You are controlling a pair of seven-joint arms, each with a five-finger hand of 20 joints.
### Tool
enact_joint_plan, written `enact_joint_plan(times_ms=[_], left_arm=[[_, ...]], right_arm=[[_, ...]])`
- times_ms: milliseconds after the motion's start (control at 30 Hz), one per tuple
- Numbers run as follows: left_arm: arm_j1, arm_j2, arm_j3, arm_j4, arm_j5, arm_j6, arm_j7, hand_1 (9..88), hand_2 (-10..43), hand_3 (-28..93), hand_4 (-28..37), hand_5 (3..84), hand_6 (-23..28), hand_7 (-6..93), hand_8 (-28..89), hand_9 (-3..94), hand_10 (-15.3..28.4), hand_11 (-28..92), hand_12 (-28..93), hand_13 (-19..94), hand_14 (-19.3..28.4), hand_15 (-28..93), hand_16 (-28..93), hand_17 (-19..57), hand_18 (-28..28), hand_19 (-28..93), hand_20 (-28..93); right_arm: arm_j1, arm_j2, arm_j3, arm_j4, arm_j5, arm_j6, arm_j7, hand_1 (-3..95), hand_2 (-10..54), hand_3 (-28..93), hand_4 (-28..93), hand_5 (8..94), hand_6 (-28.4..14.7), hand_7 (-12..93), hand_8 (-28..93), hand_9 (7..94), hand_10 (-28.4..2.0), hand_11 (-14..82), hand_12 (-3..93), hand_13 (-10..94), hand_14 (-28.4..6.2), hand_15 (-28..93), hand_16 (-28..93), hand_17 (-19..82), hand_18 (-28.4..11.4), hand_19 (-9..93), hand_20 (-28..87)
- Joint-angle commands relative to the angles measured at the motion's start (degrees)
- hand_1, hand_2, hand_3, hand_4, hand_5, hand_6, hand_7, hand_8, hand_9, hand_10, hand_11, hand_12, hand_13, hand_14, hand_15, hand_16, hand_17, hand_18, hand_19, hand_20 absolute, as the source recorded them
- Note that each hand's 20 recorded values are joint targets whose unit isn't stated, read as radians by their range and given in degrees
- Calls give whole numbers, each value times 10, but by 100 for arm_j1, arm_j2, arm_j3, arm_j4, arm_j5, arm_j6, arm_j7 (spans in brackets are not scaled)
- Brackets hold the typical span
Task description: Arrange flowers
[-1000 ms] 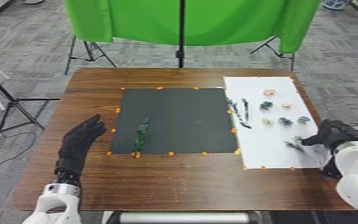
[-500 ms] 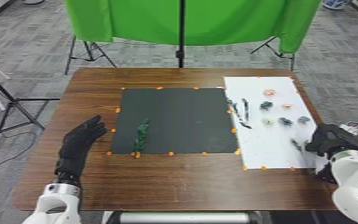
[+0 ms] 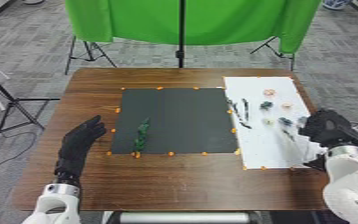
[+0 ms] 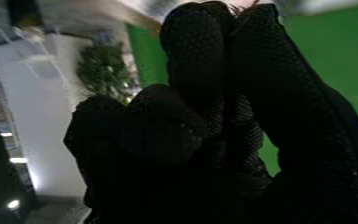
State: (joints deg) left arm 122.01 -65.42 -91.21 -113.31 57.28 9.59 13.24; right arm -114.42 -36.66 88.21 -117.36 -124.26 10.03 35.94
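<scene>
Grey carpet [image 3: 140, 55] surrounds the tabletop [image 3: 184, 185], which is of brown wood; a green cloth [image 3: 238, 22] hangs beyond its far edge, and a leafy plant [image 4: 104, 67] is noted in the right wrist view. On the tabletop, a dark mat [image 3: 180, 127] lies left of a white sheet [image 3: 269, 155], with orange markers [image 3: 137, 155] along the borders of both.

Item one, flowers: at the sheet's far end lies a pink flower [image 3: 270, 92]. Nearer are a dark blue-green flower [image 3: 266, 105] and a paler pink flower [image 3: 286, 106] to its right. Nearer again, around the middle of the sheet's length, lie a pale flower [image 3: 267, 121] and, to its right, another dark blue-green flower [image 3: 286, 121]. Dark slender stems [image 3: 246, 110] lie along the sheet's left edge. One green leafy sprig [image 3: 142, 135] lies lengthwise on the mat's near-left part.

Item two, hands: the left robot hand [image 3: 85, 133] is found between the tabletop's left edge and the mat, opened out, fingers extended toward the far edge, holding nothing. The right robot hand [image 3: 332, 129] is over the sheet's right edge; it is nearly closed, and it has hold of a stem.
</scene>
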Motion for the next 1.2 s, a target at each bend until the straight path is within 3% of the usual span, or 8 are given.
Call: enact_joint_plan(times_ms=[33, 300, 500, 733, 1200], left_arm=[[58, -27, 5, 5, -12, 3, -58, 248, 29, 660, -258, 429, 69, 79, -44, 392, 140, 186, 138, 287, 182, 278, -4, 12, 135, 98, 166], [-26, -54, 77, 43, 4, -41, -80, 249, 29, 660, -258, 428, 69, 79, -44, 391, 140, 186, 138, 285, 182, 277, -3, 11, 135, 98, 166], [-87, -63, 120, 81, 3, -71, -94, 247, 29, 661, -258, 428, 68, 79, -43, 391, 140, 187, 138, 286, 181, 277, -3, 11, 135, 98, 166], [-143, -63, 184, 123, 0, -123, -100, 248, 29, 660, -258, 428, 69, 79, -43, 391, 140, 187, 138, 286, 182, 276, -3, 11, 135, 98, 165], [-176, -59, 215, 153, -7, -181, -110, 247, 28, 660, -256, 428, 69, 79, -43, 391, 140, 186, 138, 285, 183, 276, -3, 10, 135, 99, 165]], right_arm=[[1817, -214, -1574, -126, 194, 139, -232, 551, -95, 622, -100, 830, 2, 261, 201, 906, -84, 285, 403, 900, -26, 633, 340, 654, -119, 932, 619], [3913, -1128, -3880, 575, 433, 9, -668, 555, -95, 616, -96, 831, 1, 260, 202, 906, -87, 292, 399, 901, -26, 633, 342, 656, -118, 932, 622], [4721, -1975, -4878, 1328, 516, -47, -799, 555, -95, 615, -94, 830, 1, 260, 201, 905, -87, 296, 396, 902, -26, 633, 343, 657, -117, 932, 623], [5074, -2583, -5453, 1910, 574, 52, -832, 557, -95, 611, -96, 830, 1, 261, 198, 902, -88, 299, 396, 902, -25, 632, 344, 657, -117, 932, 626], [4983, -2759, -5632, 2019, 752, -130, -818, 536, -95, 568, -97, 811, -3, 272, 176, 880, -107, 332, 364, 885, -31, 635, 348, 641, -120, 932, 622]])
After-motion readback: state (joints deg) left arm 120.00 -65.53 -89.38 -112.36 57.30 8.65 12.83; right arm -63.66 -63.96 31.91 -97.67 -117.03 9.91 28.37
